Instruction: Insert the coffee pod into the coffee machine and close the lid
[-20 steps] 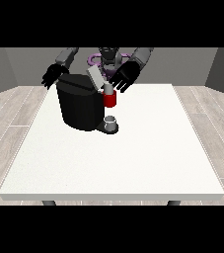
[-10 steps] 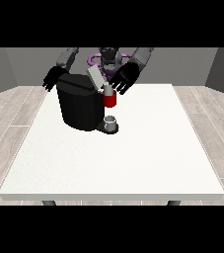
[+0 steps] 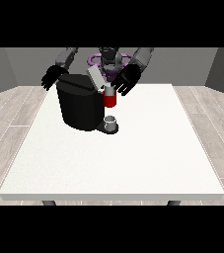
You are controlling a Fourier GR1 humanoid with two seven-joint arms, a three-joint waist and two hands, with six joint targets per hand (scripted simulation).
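Filling most of the view, the white table (image 3: 133, 158) carries a black coffee machine (image 3: 81, 106), its grey lid (image 3: 94, 76) raised. Beside it, a red thing at the machine (image 3: 110, 100) hangs above a grey thing (image 3: 111, 121). Both hands show spread fingers: the hand at the view's right (image 3: 126, 81), the hand at the view's left (image 3: 51, 78).

So the big white worktop (image 3: 133, 163) takes up most of the view, plain square slab with a thin front edge, and you can just see two dark legs (image 3: 48, 202) poking out under the near corners. Under it is a light wood-plank floor (image 3: 10, 118), boards running off at angles on both sides. Behind everything is a plain grey wall (image 3: 192, 64), darker toward the far right corner.
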